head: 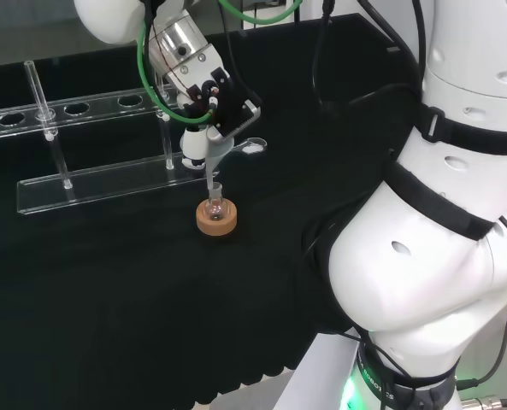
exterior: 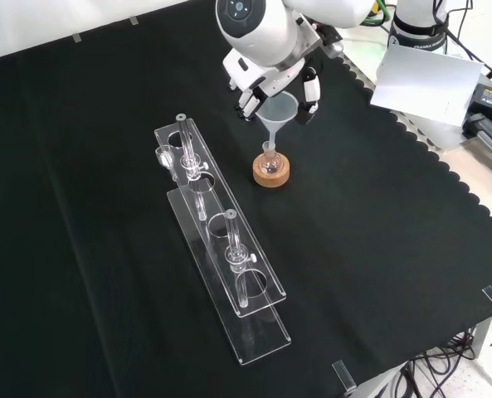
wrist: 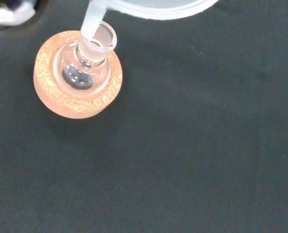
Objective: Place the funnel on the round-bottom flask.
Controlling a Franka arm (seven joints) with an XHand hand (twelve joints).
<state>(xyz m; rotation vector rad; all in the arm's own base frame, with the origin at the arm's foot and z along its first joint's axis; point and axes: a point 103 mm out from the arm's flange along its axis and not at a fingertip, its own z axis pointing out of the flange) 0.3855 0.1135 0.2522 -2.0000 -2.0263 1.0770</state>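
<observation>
A small clear round-bottom flask (exterior: 269, 155) stands upright on a cork ring stand (exterior: 271, 173) on the black cloth. Over it hangs a translucent funnel (exterior: 279, 113), and the hand (exterior: 272, 85) is shut on the funnel's cone. In the wrist view the funnel's stem (wrist: 92, 20) ends at the rim of the flask's neck (wrist: 96, 43), slightly to one side of the opening; the flask (wrist: 80, 73) and cork ring (wrist: 77, 104) lie below. In the head view the hand (head: 210, 107) is above the flask (head: 215, 205) and cork ring (head: 216, 221).
A long clear acrylic tube rack (exterior: 221, 240) with a few glass tubes stands left of the flask in the front view; in the head view the rack (head: 95, 149) lies behind and left. The arm's white links (head: 441, 222) rise at the head view's right. Grey equipment (exterior: 432, 79) sits beyond the cloth's edge.
</observation>
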